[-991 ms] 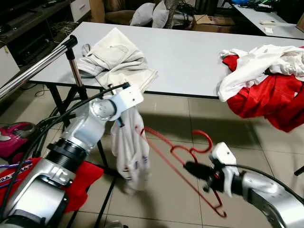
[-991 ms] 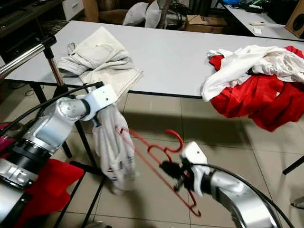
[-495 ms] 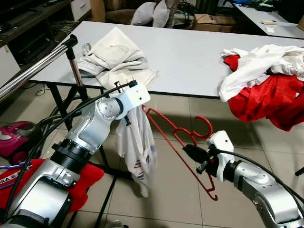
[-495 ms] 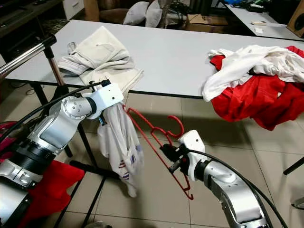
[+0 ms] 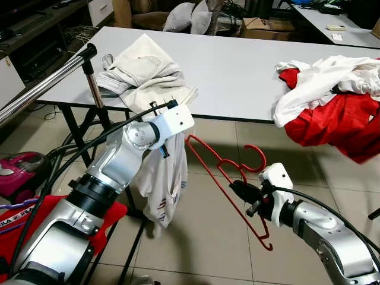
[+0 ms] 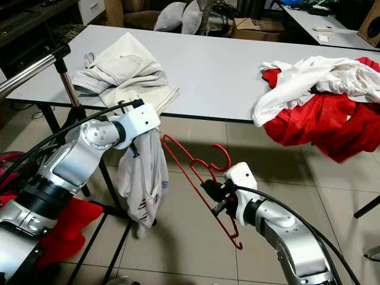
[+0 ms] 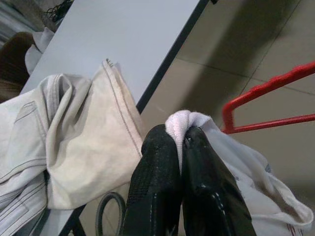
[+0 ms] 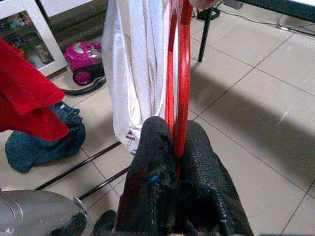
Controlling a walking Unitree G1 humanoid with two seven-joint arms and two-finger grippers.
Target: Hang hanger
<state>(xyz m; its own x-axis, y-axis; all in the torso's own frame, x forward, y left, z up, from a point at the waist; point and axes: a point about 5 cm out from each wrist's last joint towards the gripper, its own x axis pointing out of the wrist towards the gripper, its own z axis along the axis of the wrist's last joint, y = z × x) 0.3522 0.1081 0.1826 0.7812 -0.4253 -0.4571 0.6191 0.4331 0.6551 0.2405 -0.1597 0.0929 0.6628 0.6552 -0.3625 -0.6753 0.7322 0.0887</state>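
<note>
Looking down, you have the long white table [image 5: 237,65] across the top of the head views, with a cream garment [image 5: 145,74] spread on its left part and a heap of red and white clothes [image 5: 332,101] spilling over its right edge. To your left a silver clothes rail [image 5: 44,83] runs diagonally on a black stand, and red cloth [image 5: 104,217] hangs above the tiled floor below your left arm, with a pink vacuum cleaner [image 5: 15,175] beside it.

Your left gripper [image 7: 181,147] is raised in front of the table edge, its two fingers pressed together on a fold of a white shirt [image 5: 163,184], which hangs limp beneath it.

Your right gripper [image 8: 174,147] is lower and to the right, over the floor, fingers pinching the red hanger [image 5: 228,178] just below its hook. The hanger slants up toward the shirt; its upper end sits right against the shirt near the left gripper, its hook curls upward, and its other end points down at the tiles. It is off the rail.
</note>
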